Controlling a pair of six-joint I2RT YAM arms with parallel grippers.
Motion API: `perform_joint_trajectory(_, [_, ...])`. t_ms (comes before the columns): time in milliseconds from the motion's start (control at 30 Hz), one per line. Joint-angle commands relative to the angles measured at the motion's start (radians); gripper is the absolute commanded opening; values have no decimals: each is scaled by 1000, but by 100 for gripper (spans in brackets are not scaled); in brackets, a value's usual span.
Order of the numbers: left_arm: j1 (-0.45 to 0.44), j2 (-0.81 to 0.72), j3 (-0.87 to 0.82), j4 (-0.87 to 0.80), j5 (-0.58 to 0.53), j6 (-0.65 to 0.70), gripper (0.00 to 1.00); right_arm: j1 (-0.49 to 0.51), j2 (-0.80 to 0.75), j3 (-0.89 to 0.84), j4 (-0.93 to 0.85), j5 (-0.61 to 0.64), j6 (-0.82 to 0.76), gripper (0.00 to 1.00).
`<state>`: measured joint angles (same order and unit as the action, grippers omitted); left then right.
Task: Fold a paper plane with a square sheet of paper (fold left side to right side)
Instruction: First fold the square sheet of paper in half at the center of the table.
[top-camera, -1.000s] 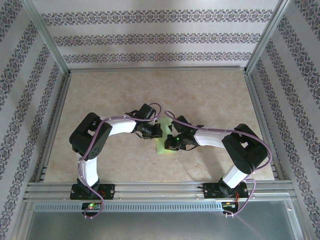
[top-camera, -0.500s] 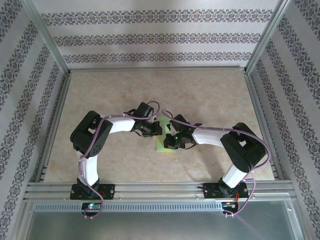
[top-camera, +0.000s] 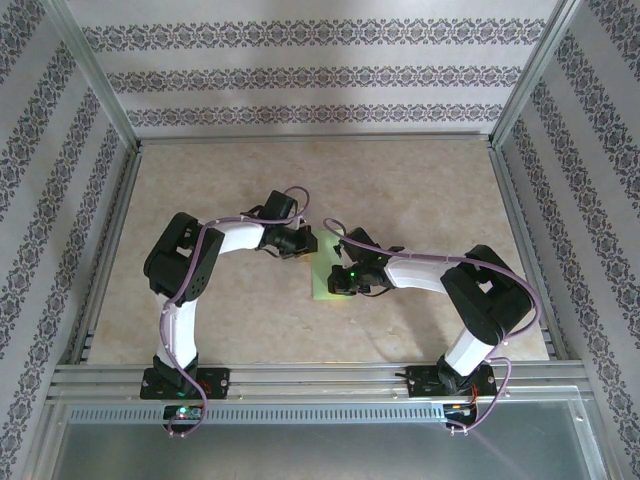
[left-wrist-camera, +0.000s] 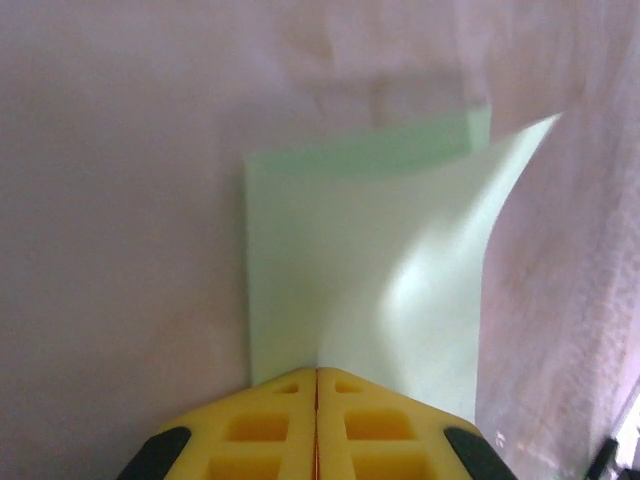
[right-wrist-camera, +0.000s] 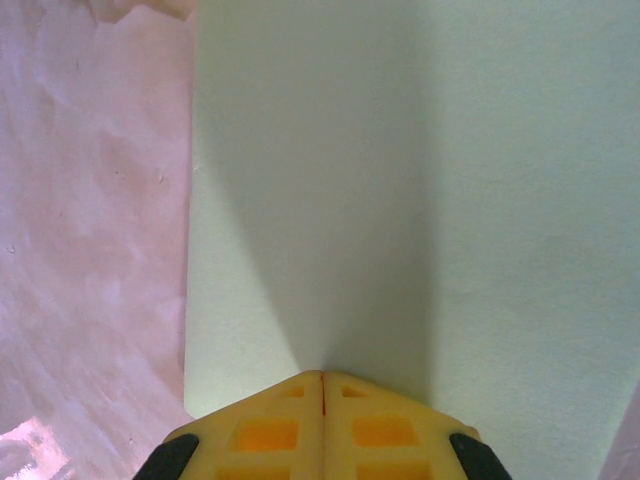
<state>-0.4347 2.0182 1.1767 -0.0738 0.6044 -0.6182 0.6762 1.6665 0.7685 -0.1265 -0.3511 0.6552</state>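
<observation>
The square sheet of paper (top-camera: 321, 291) is light green and lies folded at the table's middle, between both grippers. In the left wrist view the paper (left-wrist-camera: 350, 250) shows a flat lower layer with its upper flap curling up at the right. My left gripper (left-wrist-camera: 317, 371) is shut, its yellow fingertips resting on the paper's near edge; from above the left gripper (top-camera: 304, 243) is at the sheet's far end. My right gripper (right-wrist-camera: 322, 375) is shut too, tips pressed down on the flat paper (right-wrist-camera: 400, 180); from above the right gripper (top-camera: 338, 285) is over the sheet's near right part.
The beige table (top-camera: 420, 190) has free room all round the sheet. Aluminium posts and patterned walls close it in at the back and sides. A metal rail (top-camera: 320, 378) with both arm bases runs along the near edge.
My left gripper has slid away along the sheet toward its far end, uncovering more green paper. The right gripper has stayed almost still on the paper.
</observation>
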Motion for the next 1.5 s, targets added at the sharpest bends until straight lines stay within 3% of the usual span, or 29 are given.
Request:
perform_joint_trajectory(0, [45, 35, 55, -3, -88, 40, 9, -8, 52, -66, -204, 86, -18, 0])
perform_joint_trajectory(300, [56, 50, 111, -7, -85, 52, 9, -9, 55, -57, -192, 72, -13, 0])
perform_joint_trajectory(500, [55, -76, 34, 10, -101, 66, 9, -10, 55, -49, -181, 60, -5, 0])
perform_joint_trajectory(700, [8, -185, -74, 63, -48, 35, 9, -10, 59, -44, -178, 63, -3, 0])
perform_joint_trajectory(867, [-46, -139, -103, 162, 0, -34, 9, -11, 64, -44, -182, 67, -3, 0])
perform_joint_trajectory(1067, [-51, -47, -30, 164, -4, -21, 8, -12, 67, -45, -187, 72, -5, 0])
perform_joint_trajectory(1467, [-48, 37, 6, 160, -81, 17, 8, -9, 70, -46, -195, 79, -5, 0])
